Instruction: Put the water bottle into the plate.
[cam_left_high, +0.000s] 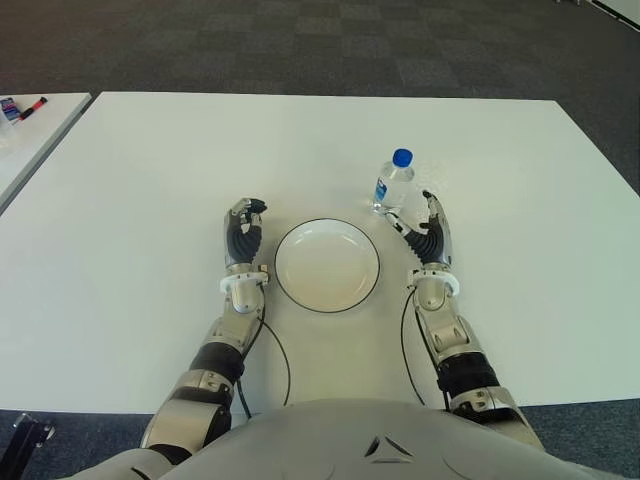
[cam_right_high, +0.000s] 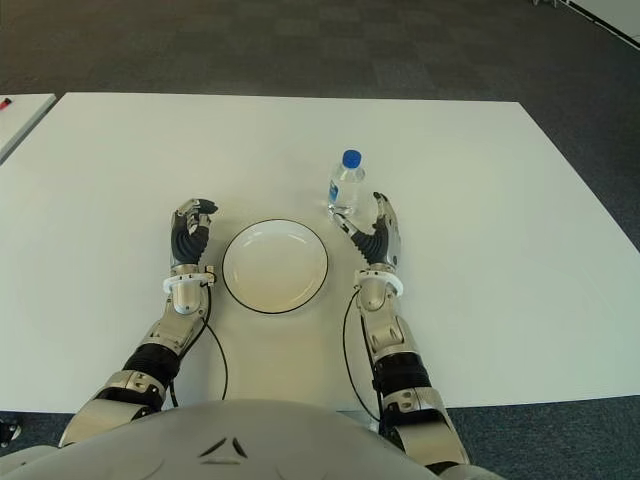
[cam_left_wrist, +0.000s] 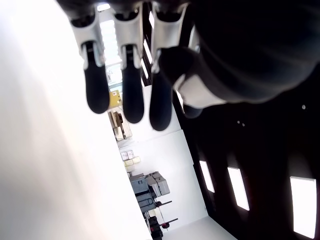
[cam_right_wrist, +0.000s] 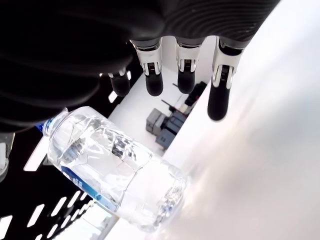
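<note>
A clear water bottle (cam_left_high: 393, 185) with a blue cap and a blue label stands upright on the white table (cam_left_high: 150, 180), just beyond the plate's right rim. The round white plate (cam_left_high: 327, 265) with a dark edge lies between my two hands and holds nothing. My right hand (cam_left_high: 428, 230) is open just to the right of the bottle, its thumb reaching toward it, a small gap between them. The right wrist view shows the bottle (cam_right_wrist: 115, 167) close before the spread fingers (cam_right_wrist: 219, 95), ungrasped. My left hand (cam_left_high: 242, 228) shows left of the plate, fingers curled on nothing.
Another white table (cam_left_high: 30, 135) stands at the far left, bearing small objects (cam_left_high: 20, 107). Dark carpet (cam_left_high: 350, 45) lies beyond the table's far edge.
</note>
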